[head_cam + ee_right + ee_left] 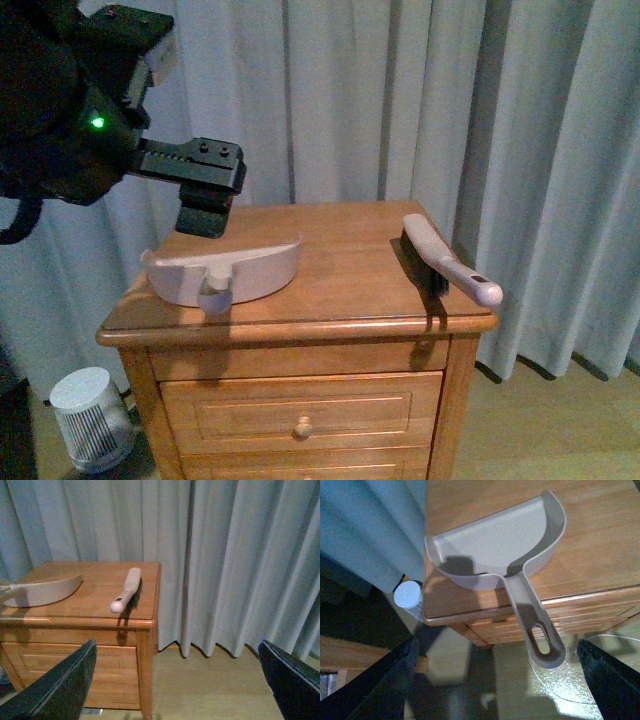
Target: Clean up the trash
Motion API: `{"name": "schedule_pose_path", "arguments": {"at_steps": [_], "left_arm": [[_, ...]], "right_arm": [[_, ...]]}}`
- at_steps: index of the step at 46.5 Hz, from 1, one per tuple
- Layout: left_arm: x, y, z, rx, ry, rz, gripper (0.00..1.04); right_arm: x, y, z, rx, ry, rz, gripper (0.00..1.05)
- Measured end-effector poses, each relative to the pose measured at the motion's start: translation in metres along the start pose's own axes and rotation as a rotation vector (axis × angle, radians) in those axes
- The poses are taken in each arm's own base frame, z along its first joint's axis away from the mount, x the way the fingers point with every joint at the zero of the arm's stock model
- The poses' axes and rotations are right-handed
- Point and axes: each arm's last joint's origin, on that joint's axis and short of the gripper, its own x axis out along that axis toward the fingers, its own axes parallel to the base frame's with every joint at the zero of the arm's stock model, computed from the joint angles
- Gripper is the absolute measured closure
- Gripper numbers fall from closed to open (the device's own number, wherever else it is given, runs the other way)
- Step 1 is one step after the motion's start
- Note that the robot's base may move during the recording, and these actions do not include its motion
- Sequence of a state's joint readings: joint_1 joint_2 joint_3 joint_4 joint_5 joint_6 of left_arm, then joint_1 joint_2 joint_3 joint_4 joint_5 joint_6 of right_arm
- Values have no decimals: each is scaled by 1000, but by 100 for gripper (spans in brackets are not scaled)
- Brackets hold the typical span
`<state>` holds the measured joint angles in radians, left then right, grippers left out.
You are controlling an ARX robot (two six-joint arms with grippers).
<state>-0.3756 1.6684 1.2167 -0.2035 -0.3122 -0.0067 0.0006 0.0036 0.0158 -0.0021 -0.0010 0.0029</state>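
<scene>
The trash is out of view in every frame. A beige dustpan (225, 270) lies on the left half of the wooden nightstand (340, 300), its handle (535, 625) sticking out past the front edge. My left gripper (205, 215) hovers in front of the pan, above its handle end, open and empty. In the left wrist view the pan (495, 545) lies ahead of the left gripper (497, 690), whose dark fingers (385, 685) are spread wide. A beige brush (450, 262) rests on the right side of the top. My right gripper (177, 680) is open, low and off to the nightstand's right.
Grey curtains (400, 100) hang behind and beside the nightstand. A white cylinder (90, 415) stands on the floor at its left. A clear round mat (590, 680) lies on the floor below the pan handle. The brush (127, 587) and dustpan (45, 590) show in the right wrist view.
</scene>
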Motion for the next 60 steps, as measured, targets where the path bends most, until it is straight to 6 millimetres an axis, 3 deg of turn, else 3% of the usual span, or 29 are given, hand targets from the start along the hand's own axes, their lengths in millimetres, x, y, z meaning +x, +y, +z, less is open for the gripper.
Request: {"name": "schedule_pose_path", "arguments": {"at_steps": [14,26,39,60], "left_arm": [[35,-24,14,5,45,10,8],[67,-34,10,-17,111,18,8],[96,-29,5,-26,146,52,8],[110,-32,-6,-34,176,33,8]], "right_arm": [[0,0,0,0,0,0,7],[0,0,0,0,0,0,7],[0,0,0,0,0,0,7],[0,0,0,0,0,0,7]]}}
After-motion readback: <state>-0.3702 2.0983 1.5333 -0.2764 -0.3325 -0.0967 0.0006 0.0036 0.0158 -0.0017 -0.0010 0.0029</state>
